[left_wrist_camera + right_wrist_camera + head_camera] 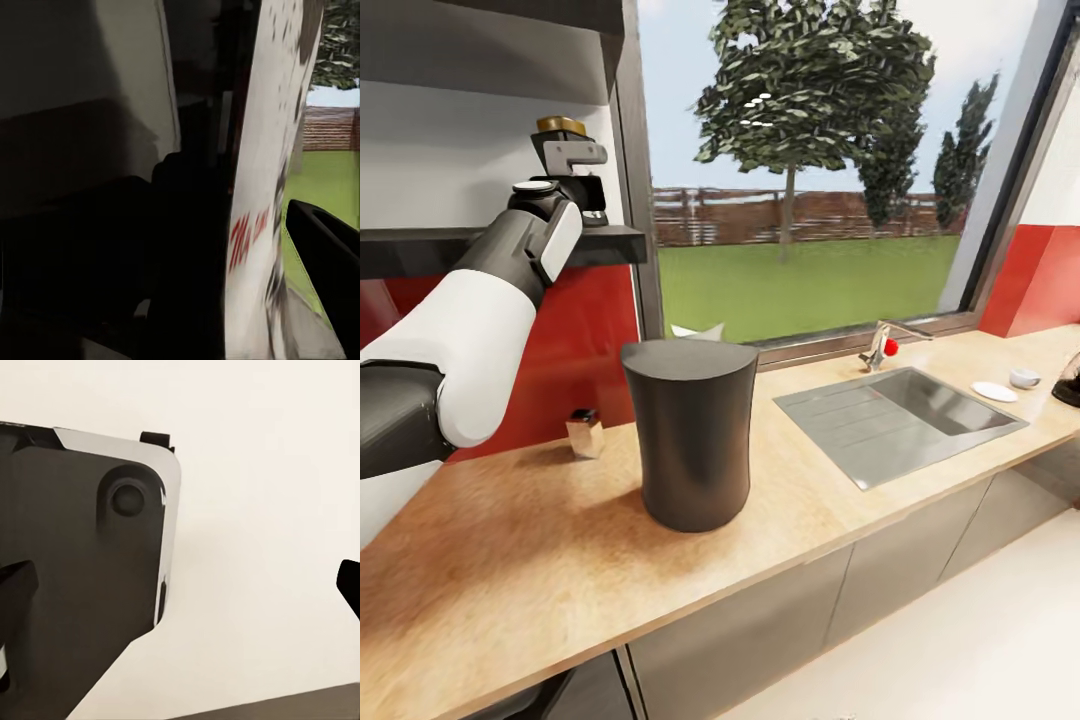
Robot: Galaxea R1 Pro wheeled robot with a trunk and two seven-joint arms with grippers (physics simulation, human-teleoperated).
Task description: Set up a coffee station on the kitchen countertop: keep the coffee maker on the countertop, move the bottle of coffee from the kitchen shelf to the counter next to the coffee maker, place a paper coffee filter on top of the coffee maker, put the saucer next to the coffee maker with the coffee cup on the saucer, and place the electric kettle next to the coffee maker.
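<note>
Left pincer (582, 180): at shelf (610, 240), spread astride upright coffee bottle (262, 187) | grip unconfirmed | right pincer: spread, empty

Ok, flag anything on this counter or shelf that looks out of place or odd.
Nothing looks spilled, tipped or damaged. The dark coffee maker stands upright on the countertop, and the saucer lies flat beside the sink. The left gripper is up at the shelf.
</note>
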